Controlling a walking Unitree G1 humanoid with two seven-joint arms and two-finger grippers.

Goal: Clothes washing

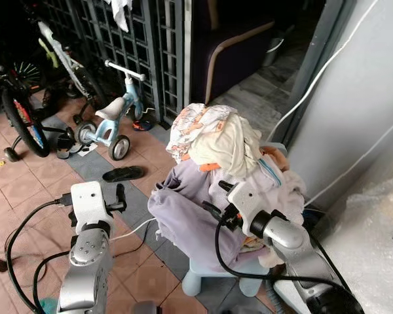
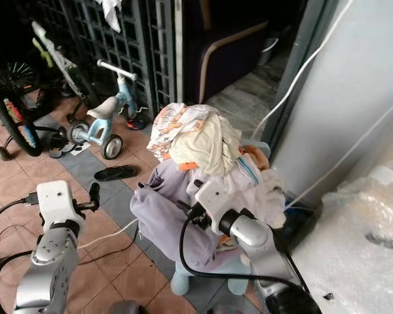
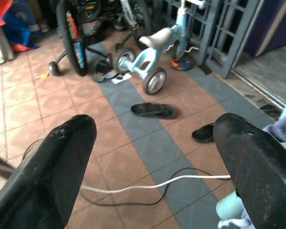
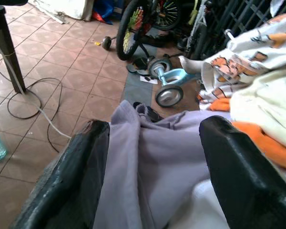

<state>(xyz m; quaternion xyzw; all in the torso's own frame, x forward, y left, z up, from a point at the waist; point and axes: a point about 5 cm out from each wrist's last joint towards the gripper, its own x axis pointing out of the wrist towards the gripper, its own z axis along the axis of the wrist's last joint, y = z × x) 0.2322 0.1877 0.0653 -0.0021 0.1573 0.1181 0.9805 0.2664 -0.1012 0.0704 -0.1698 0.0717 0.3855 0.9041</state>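
lilac cloth drapes off a heap of clothes piled on a pale blue stool. the right gripper hovers spread apart right over that cloth, while the left gripper hangs released above the tiled floor.
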